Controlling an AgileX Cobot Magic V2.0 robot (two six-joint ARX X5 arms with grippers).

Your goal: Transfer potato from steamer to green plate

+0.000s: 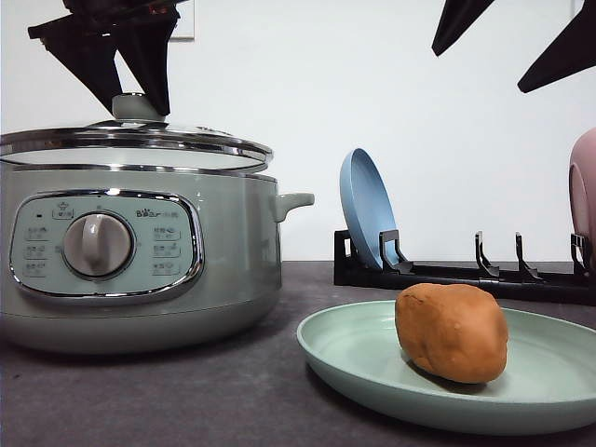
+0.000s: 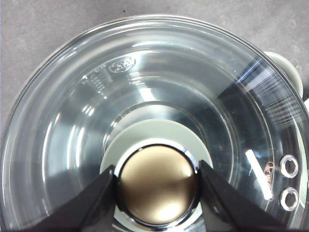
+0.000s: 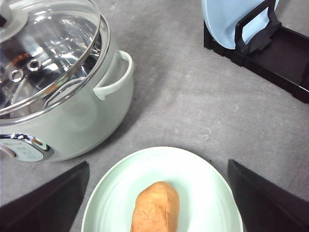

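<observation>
The potato [image 1: 453,332] lies on the green plate [image 1: 354,358], resting on its side toward the middle of the dish, well apart from the steamer [image 1: 140,270]. The plate sits on the grey table [image 1: 186,396] just beside the steamer, on the side where the steamer's small handle [image 1: 294,202] sticks out.

The steamer's glass lid [image 1: 140,140] is held slightly tilted just above the chrome rim. The left gripper [image 2: 157,186] is directly above the steamer, its two dark fingers [image 2: 96,198] set on either side of the lid's round knob [image 2: 157,183] and seeming to touch it, so it grips the knob. Through the glass the inside of the pot is mostly glare and reflections.

The right gripper [image 3: 157,193] hangs above the plate, its fingers spread wide apart with the potato below the gap, holding nothing.

Behind the plate, farther from the steamer, stands a black dish rack [image 1: 466,275] with a blue plate [image 1: 366,209] upright in its nearest slot. A pink dish [image 1: 584,196] stands at the rack's far end.
</observation>
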